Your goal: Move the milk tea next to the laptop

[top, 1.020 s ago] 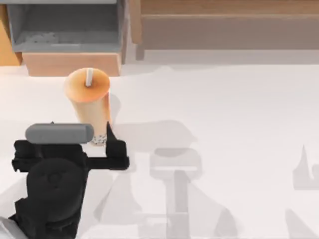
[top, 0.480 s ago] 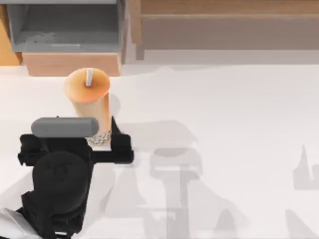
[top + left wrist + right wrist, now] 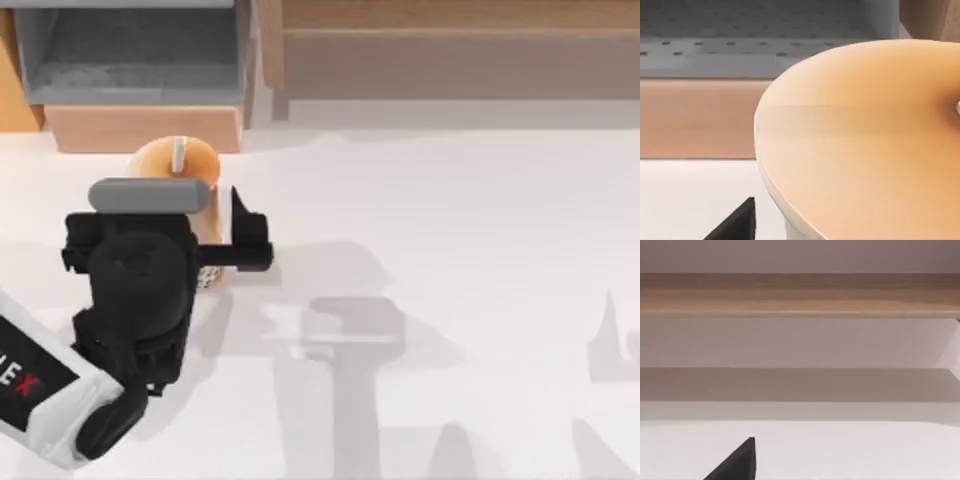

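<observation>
Left arm reaches over the table [image 3: 450, 200], left claw [image 3: 205, 215] spread open around the milk tea [image 3: 170, 163]. Cup upright, long axis vertical, straw up.

A white table [image 3: 450, 220] carries everything here. The milk tea [image 3: 172, 165] stands upright on it at the far left, dark pearls at its base. Just beyond the cup, along the table's far edge, sits a grey tray with a wooden front [image 3: 140, 70]. A long wooden shelf [image 3: 460, 50] runs along the far right.
</observation>
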Controlling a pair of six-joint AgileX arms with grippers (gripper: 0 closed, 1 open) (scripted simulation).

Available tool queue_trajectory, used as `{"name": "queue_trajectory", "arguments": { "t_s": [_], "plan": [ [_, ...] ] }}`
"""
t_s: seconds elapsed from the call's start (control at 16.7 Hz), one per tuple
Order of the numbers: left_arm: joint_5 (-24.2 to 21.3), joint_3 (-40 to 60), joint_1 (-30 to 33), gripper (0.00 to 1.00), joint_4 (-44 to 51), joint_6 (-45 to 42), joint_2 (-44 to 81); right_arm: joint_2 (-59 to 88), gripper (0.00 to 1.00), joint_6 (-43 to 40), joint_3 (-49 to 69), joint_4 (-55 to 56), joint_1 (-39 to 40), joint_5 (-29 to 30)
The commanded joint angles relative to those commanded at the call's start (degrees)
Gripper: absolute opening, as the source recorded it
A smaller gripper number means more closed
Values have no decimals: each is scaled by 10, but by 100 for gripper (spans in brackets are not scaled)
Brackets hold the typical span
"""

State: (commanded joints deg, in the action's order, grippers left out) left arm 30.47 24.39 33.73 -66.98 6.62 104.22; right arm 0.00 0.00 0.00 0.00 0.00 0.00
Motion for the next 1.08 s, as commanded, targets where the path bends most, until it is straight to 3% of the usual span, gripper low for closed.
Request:
{"name": "queue_trajectory", "arguments": {
  "t_s": [0.18,0.96,1.08],
  "plan": [
    [0,0,0,100,0,0,1,0,100,0,0,0,0,0],
    [0,0,0,2,0,0,1,0,100,0,0,0,0,0],
    [0,0,0,0,0,0,1,0,100,0,0,0,0,0]
  ]
}}
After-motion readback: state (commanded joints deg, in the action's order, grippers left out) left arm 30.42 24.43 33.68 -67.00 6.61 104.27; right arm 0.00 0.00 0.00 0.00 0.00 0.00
